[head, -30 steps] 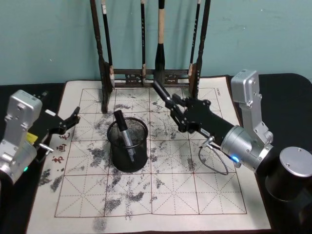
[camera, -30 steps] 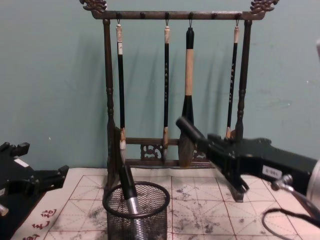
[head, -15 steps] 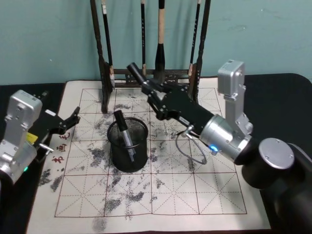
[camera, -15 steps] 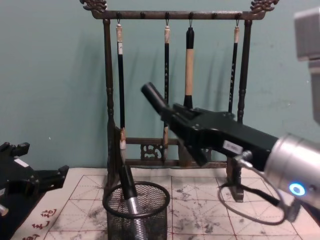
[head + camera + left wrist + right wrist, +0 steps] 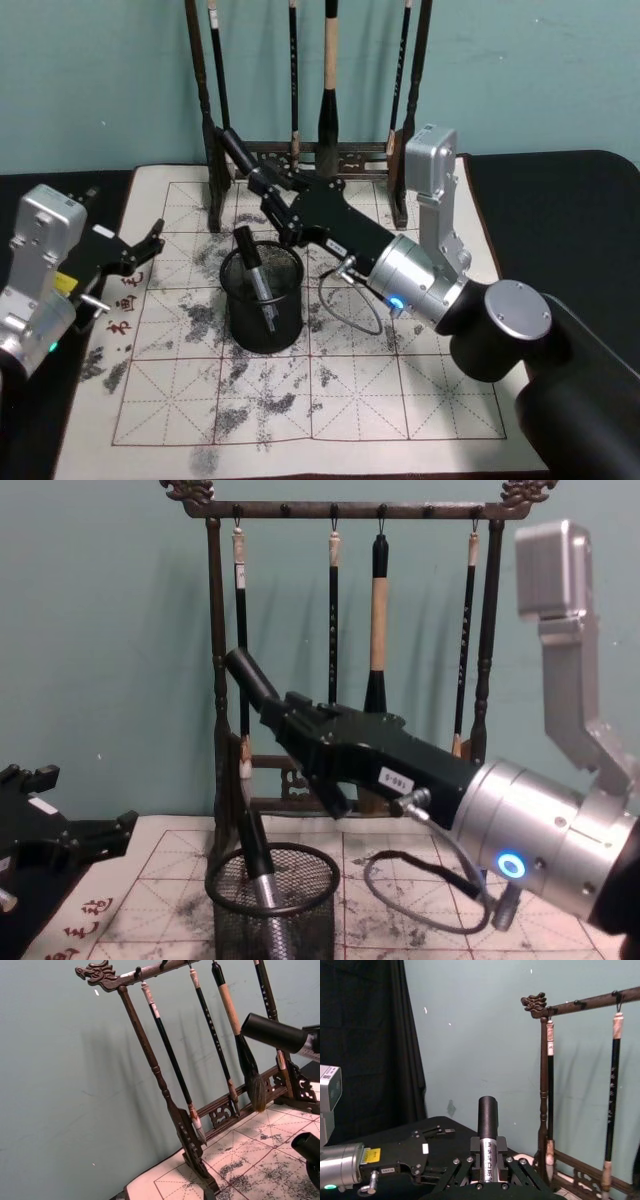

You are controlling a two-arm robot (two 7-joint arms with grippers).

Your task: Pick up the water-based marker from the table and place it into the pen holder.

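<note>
head view: my right claw [image 5: 264, 186] sits in the upper middle of the frame, closed on the marker [image 5: 238, 152]. the marker is tilted, and its free end points up-left towards the left post of the brush rack [image 5: 213, 170]. the pen holder [image 5: 250, 328] stands just below the claw, left of centre on the ink-stained grid mat [image 5: 350, 390]. a second marker [image 5: 255, 272] leans inside the holder. the held marker is above the holder and clear of it. my left claw [image 5: 140, 250] is parked at the left edge over the mat's border, its fingers apart with nothing between them.

chest view: the right claw [image 5: 292, 718] reaches in from the right at mid-height, pinching the marker [image 5: 250, 676], which slants up-left in front of the rack's left post. the pen holder [image 5: 305, 925] is at the bottom, directly under the claw, with the second marker [image 5: 256, 858] leaning in it. the left claw [image 5: 100, 836] rests at the lower left.

right wrist view: the marker [image 5: 488, 1127] stands up from between the right claw's fingers [image 5: 474, 1144], which press on both sides of its printed barrel. the brush rack [image 5: 543, 1075] is at the right.

left wrist view: the marker's dark end [image 5: 274, 1033] pokes in at the upper right, in front of the hanging brushes [image 5: 235, 1015] on the rack.
</note>
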